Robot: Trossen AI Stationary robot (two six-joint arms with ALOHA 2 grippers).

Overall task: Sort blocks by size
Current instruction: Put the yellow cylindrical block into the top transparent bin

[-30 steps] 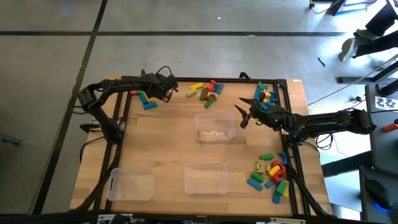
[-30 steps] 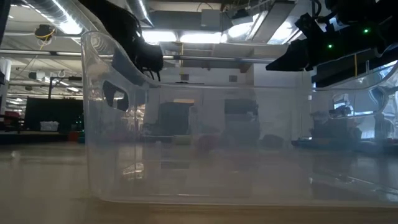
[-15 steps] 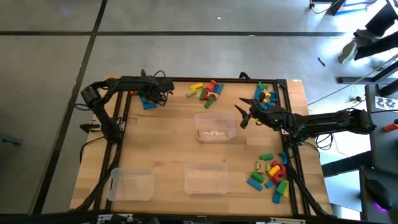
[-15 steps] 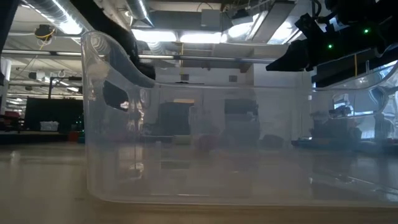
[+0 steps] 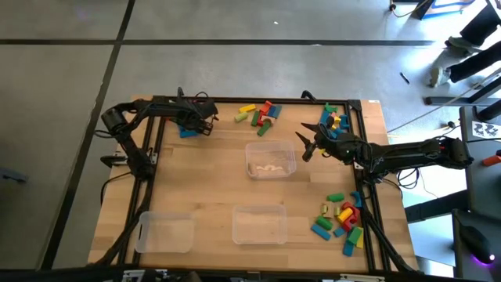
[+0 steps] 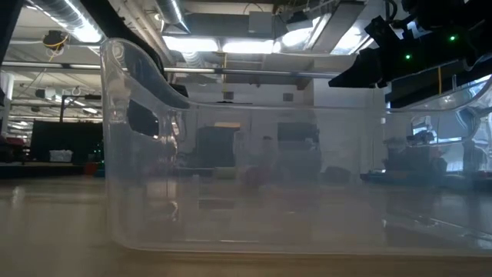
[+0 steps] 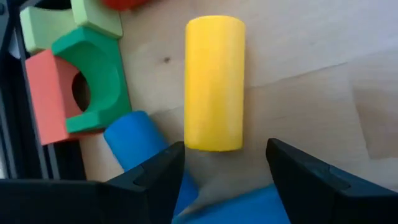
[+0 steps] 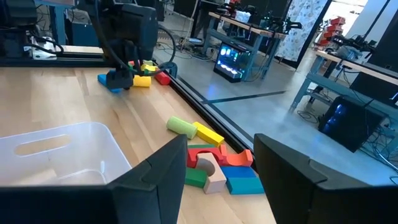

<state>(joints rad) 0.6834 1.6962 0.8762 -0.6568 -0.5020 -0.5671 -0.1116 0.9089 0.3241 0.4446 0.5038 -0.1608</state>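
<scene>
One yellow cylinder block (image 7: pixel 214 82) lies at 12 o'clock from the left gripper (image 7: pixel 221 163), ahead of its parted, empty jaws. Right gripper (image 8: pixel 217 163) hovers over the worktop (image 5: pixel 211 176), jaws apart, empty.

The blue blocks (image 7: pixel 134 146) are partly hidden behind the left claw (image 7: pixel 224 180), and the red block (image 7: pixel 46 93) is cut off at the frame edge.

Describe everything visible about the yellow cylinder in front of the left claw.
The yellow cylinder is a smooth, painted, wood-like round block lying on its side on the bare wooden table. One end points at the gap of the open left claw, which does not grip it. A blue cylinder lies close beside that end; whether they touch is unclear.
</scene>
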